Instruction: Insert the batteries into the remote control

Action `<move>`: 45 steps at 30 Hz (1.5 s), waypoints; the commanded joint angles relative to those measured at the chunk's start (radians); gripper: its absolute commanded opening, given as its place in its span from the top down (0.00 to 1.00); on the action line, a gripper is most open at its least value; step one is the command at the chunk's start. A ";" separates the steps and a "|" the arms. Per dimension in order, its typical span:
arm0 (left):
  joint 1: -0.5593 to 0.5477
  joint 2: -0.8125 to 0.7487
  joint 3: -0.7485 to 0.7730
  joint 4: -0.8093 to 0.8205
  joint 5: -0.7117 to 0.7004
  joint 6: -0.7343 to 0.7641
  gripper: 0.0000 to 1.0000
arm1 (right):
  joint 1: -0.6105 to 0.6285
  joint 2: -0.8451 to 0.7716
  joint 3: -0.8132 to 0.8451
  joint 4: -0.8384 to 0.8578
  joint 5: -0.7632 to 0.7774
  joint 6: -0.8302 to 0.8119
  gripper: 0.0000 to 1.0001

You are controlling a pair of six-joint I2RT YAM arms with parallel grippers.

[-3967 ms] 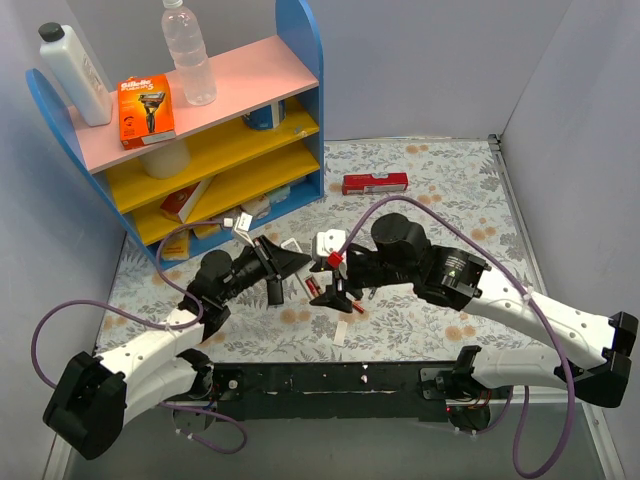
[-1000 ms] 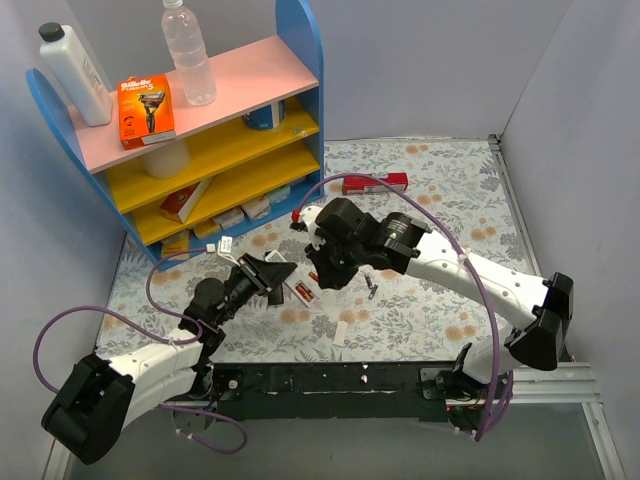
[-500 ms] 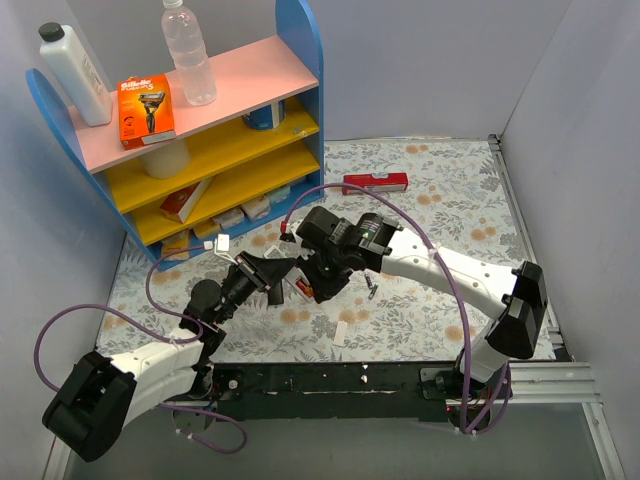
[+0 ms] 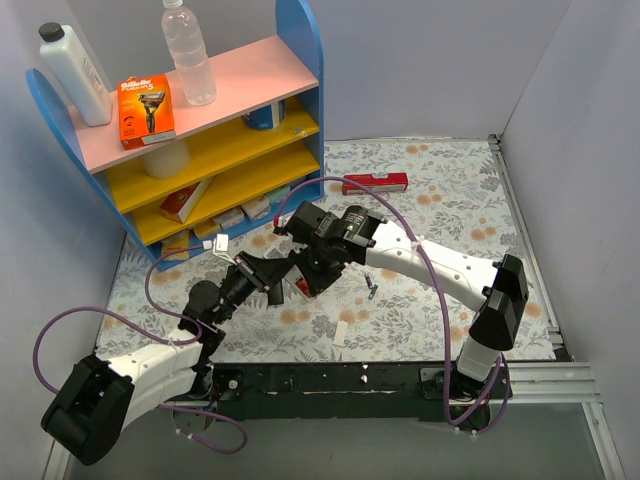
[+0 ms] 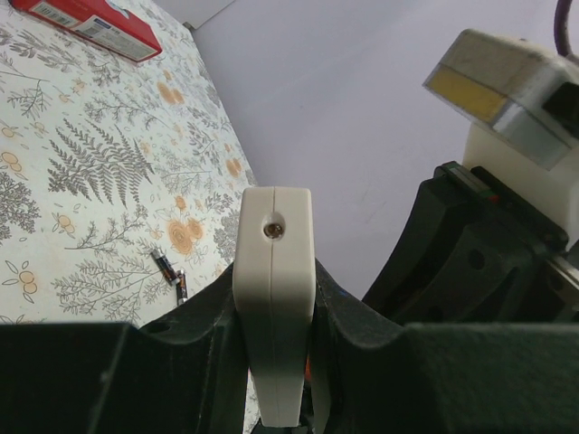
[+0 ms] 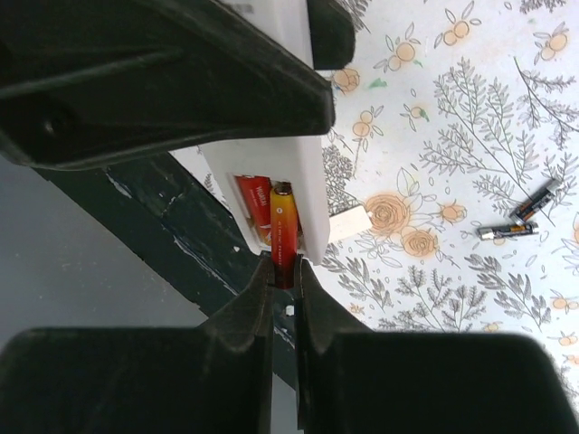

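Observation:
My left gripper is shut on the white remote control, holding it edge-up above the table. The right wrist view looks into its open battery bay, where one red battery lies. My right gripper is shut on a red-orange battery whose far end sits inside the bay beside the first. In the top view both grippers meet at the remote. Two dark batteries lie loose on the table.
A small white cover piece lies near the front edge. A red box rests at the back of the floral mat. A blue shelf unit with boxes and bottles stands at the back left.
My right arm has turned and come down, and now holds the red-orange battery at the remote's bay. The left gripper has shifted only slightly with the remote.

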 commanded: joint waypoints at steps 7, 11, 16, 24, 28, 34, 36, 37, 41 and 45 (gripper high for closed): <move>-0.001 -0.033 0.022 0.000 -0.015 -0.005 1.00 | 0.005 0.020 0.062 -0.082 0.048 0.018 0.99; -0.001 -0.021 0.023 0.017 0.002 -0.017 1.00 | 0.005 0.028 0.081 -0.070 0.042 0.017 0.99; -0.001 -0.016 0.031 0.012 0.008 -0.017 1.00 | 0.006 0.048 0.098 -0.065 0.037 0.014 0.99; -0.001 -0.023 0.040 0.005 0.015 -0.030 1.00 | 0.006 0.066 0.115 -0.061 0.029 0.008 0.95; 0.000 -0.036 0.040 -0.020 -0.006 -0.047 1.00 | 0.008 0.064 0.115 -0.059 0.028 0.005 0.89; -0.001 -0.049 0.039 -0.068 -0.040 -0.093 1.00 | 0.008 0.061 0.118 -0.065 0.028 0.006 0.83; 0.000 -0.052 0.037 -0.083 -0.049 -0.109 1.00 | 0.008 0.064 0.119 -0.070 0.029 0.006 0.82; 0.000 -0.056 0.039 -0.091 -0.060 -0.128 1.00 | 0.008 0.064 0.122 -0.070 0.028 0.006 0.82; -0.001 -0.061 0.043 -0.136 -0.072 -0.152 1.00 | 0.010 0.066 0.136 -0.079 0.000 0.006 0.78; -0.001 -0.064 0.043 -0.158 -0.075 -0.160 1.00 | 0.011 0.069 0.153 -0.090 0.000 0.006 0.76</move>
